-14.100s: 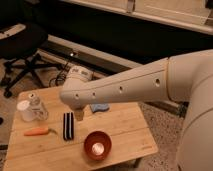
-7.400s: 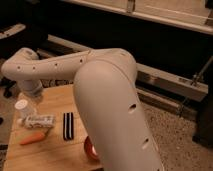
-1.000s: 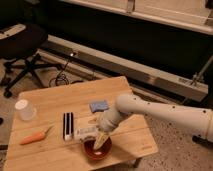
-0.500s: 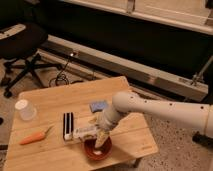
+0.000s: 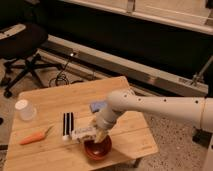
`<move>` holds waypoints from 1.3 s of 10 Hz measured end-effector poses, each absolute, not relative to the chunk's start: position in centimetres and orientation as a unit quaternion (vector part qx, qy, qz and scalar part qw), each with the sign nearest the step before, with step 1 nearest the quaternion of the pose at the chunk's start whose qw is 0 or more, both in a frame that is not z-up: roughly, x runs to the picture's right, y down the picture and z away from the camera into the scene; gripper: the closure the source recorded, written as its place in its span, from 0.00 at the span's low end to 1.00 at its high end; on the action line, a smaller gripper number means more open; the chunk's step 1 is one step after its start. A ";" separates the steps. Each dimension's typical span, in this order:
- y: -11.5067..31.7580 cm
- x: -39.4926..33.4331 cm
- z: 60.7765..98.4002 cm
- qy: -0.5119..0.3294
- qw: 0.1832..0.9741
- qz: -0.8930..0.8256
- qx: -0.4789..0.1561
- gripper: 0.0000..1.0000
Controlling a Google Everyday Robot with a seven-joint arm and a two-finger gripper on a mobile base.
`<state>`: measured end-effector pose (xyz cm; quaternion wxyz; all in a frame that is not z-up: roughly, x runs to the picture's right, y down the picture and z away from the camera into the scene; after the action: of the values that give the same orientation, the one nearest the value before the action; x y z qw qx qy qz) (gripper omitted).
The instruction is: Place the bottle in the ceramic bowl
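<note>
The reddish-brown ceramic bowl [image 5: 98,149] stands near the table's front edge. My gripper [image 5: 98,132] is just above the bowl's back-left rim, at the end of the white arm reaching in from the right. It is shut on the clear bottle [image 5: 81,133], which lies sideways and sticks out to the left over the bowl's left rim. The gripper hides the bottle's right end.
On the wooden table [image 5: 55,100] are a white cup [image 5: 24,109] at far left, a carrot [image 5: 35,137], a black-and-white striped object [image 5: 67,125] left of the bowl, and a blue item [image 5: 98,106] behind the gripper. An office chair [image 5: 22,45] stands back left.
The arm has picked up the bottle from beside the white cup and brought it over the bowl's left rim. Nothing else on the table has moved.
</note>
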<state>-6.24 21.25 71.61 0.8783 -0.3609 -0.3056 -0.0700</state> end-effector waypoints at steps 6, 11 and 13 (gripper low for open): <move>21.2 -4.8 69.8 -0.349 0.870 -0.107 -0.333 1.00; 19.4 3.5 70.5 -0.244 0.916 -0.112 -0.298 1.00; 18.0 6.0 69.6 -0.210 0.930 -0.112 -0.279 1.00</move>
<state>6.05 17.99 69.64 0.9304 -0.2790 -0.2099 -0.1121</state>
